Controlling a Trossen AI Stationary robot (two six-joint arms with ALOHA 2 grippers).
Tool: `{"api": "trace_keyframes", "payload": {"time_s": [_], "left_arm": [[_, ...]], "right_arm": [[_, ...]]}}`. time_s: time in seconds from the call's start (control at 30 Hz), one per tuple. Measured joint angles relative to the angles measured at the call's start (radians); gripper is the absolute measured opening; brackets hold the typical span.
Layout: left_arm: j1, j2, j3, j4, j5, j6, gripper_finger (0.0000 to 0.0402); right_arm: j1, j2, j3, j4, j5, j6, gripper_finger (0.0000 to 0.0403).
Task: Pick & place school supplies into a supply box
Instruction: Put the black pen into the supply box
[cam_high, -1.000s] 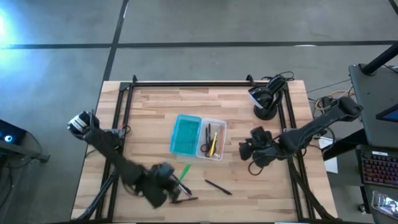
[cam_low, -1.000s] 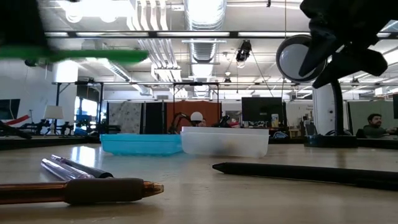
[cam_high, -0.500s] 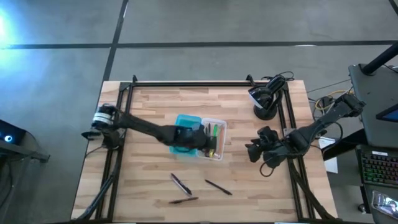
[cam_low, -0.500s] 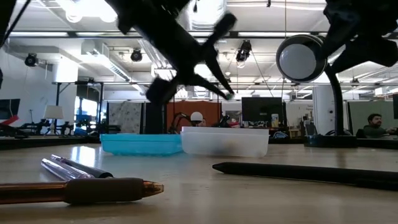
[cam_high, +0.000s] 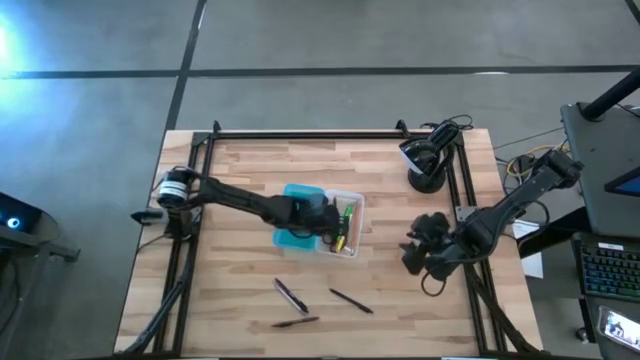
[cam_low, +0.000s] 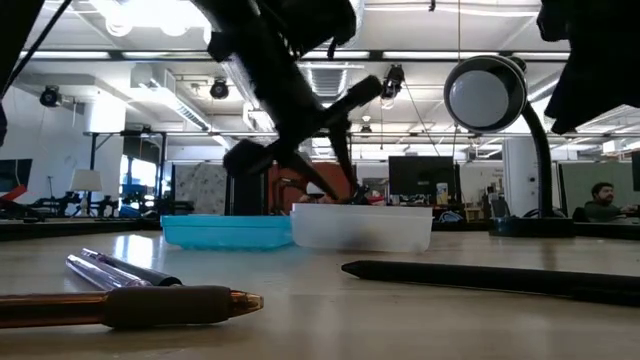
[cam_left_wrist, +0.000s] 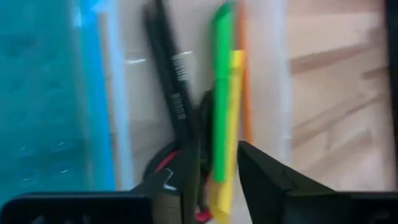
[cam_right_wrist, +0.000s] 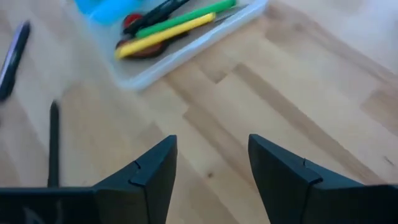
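The clear supply box stands mid-table with its teal lid lying against its left side. Inside, the left wrist view shows a green pen, a yellow one, an orange one, a black one and the red-handled scissors. My left gripper hangs open just over the box; its fingers stand on either side of the green and yellow pens' ends. My right gripper is open above bare table, right of the box.
Three pens lie near the table's near edge: a purple one, a black one and a brown one. A round lamp on a dark base stands at the far right corner. Black frame rails run along the left and right edges.
My left gripper has carried the green pen from near the table's near edge up and over to the supply box, then sunk lower into it; the green pen now lies in the box beside the yellow one. My right gripper has drifted toward the near right.
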Motion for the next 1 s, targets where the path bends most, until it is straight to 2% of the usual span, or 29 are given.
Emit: {"api": "trace_keyframes", "payload": {"time_s": [0.13, 0.23, 0.3, 0.43, 0.53, 0.63, 0.73, 1.0], "left_arm": [[-0.049, -0.04, 0.097, -0.007, -0.035, 0.219, 0.01], [-0.145, -0.077, 0.192, -0.038, -0.141, 0.439, 0.01], [-0.211, -0.085, 0.253, -0.112, -0.236, 0.511, 0.01], [-0.333, -0.086, 0.308, -0.309, -0.425, 0.454, 0.01], [-0.408, -0.087, 0.305, -0.429, -0.501, 0.359, 0.01], [-0.473, -0.087, 0.276, -0.497, -0.51, 0.295, 0.01], [-0.532, -0.104, 0.227, -0.495, -0.505, 0.268, 0.01], [-0.618, -0.197, 0.106, -0.479, -0.517, 0.207, 0.01]], "right_arm": [[0.0, 0.05, 0.0, 0.149, -0.083, -0.177, 0.0195], [0.002, 0.125, 0.0, 0.313, -0.122, -0.255, 0.0196], [0.005, 0.189, 0.001, 0.428, -0.126, -0.281, 0.0196], [0.036, 0.329, 0.006, 0.607, -0.116, -0.339, 0.0196], [0.058, 0.444, 0.045, 0.647, -0.131, -0.344, 0.0196], [0.072, 0.568, 0.117, 0.649, -0.134, -0.344, 0.0196], [0.072, 0.687, 0.216, 0.633, -0.144, -0.349, 0.0196], [0.044, 0.887, 0.458, 0.414, -0.139, -0.258, 0.0196]]}}
